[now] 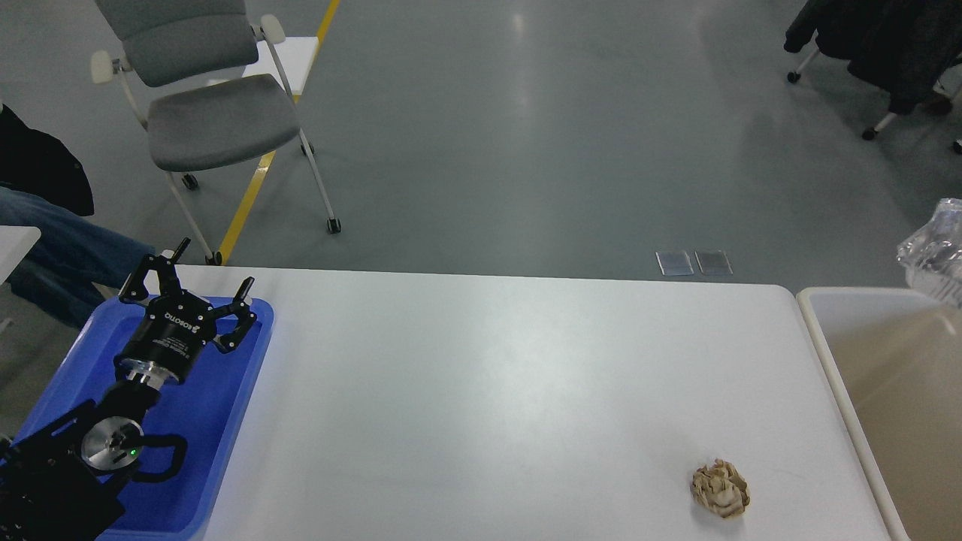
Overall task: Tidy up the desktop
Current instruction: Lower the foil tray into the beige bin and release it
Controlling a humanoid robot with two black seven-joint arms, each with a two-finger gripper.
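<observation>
The desktop [481,391], a wide white table with rounded corners, fills the lower part of the head view and is almost bare. At its right end stands a beige bin [819,346], its rim just beside the table edge, with a crinkled clear plastic thing [936,252] at its far side. At the left end a blue tray [225,421] lies on the table. Above the tray hangs the left gripper [212,287], its fingers spread wide and holding nothing; the right arm is not in view. The smallest thing is a crumpled brown paper ball [720,488], lying near the front right of the table, close to the bin but apart from it and well apart from the left gripper. The step in hand seems to be clearing the crinkled plastic, most likely into the bin. Since the ball lies far to the right, the right arm would suit better than a long reach by the left. A good grasp would come from above, fingers straddling the ball, closing gently so the light paper does not skid away, then lifting clear over the rim before release.
</observation>
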